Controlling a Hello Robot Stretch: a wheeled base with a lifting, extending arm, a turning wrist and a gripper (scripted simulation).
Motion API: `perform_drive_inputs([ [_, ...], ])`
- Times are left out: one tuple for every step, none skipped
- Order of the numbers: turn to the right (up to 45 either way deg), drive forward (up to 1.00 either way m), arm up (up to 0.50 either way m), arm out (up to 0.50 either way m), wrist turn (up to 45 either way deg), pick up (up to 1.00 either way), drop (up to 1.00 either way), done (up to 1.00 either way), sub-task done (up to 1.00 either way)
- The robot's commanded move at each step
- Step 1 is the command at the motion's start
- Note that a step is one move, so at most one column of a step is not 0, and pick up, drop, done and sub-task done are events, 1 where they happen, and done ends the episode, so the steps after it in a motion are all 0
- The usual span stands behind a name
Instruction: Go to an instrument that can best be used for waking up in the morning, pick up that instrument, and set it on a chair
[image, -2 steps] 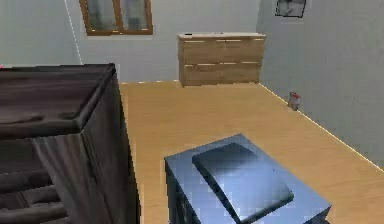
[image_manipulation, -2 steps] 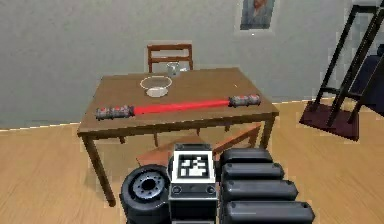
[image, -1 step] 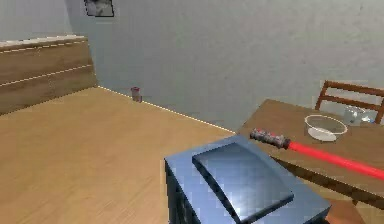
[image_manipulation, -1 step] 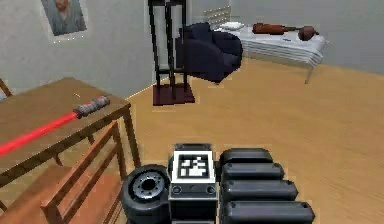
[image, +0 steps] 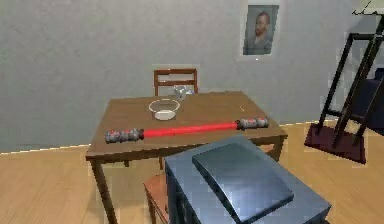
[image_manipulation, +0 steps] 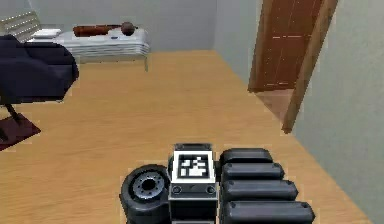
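Wake-up instrument (image: 182, 91) is showing as no more than a small pale-grey lump, too small to name with confidence. It is sitting on the far part of the brown wooden table (image: 130, 145), just beside a shallow white bowl (image: 163, 108).

In the arm side view the gripper (image_manipulation: 148, 190) is appearing as a dark rounded body at the bottom edge, just left of a white square marker with black marks (image_manipulation: 193, 166). Its fingers are not showing clearly, so I cannot tell whether they are spread or pressed together, nor whether the gripper is holding anything. Right of the marker, the arm's dark ribbed segments (image_manipulation: 250, 185) are lying side by side. A light wooden floor (image_manipulation: 180, 110) is stretching away beyond them. Farther out, a brown wooden door (image_manipulation: 285, 45) is standing ajar at the upper right, and a dark navy padded seat (image_manipulation: 35, 70) is sitting at the left. A low white bed (image_manipulation: 110, 45) is carrying a brown oblong thing (image_manipulation: 90, 30) at the top.

In the forward view a long red rod with dark mottled ends (image: 185, 130) is lying across the near part of the table. A wooden slat-back chair (image: 175, 78) is standing at the table's far edge, near the grey lump. A second wooden chair seat (image: 158, 190) is showing at the near side, beside a dark blue-grey boxy shape (image: 240, 185). A framed portrait (image: 260, 30) is hanging on the grey wall, and a black frame on a maroon base (image: 345, 105) is standing at the right.
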Motion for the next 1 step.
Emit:
perform_drive_inputs([
  [45.0,0.00,0.00,0.00,0.0,0.00,0.00,0.00,0.00],
])
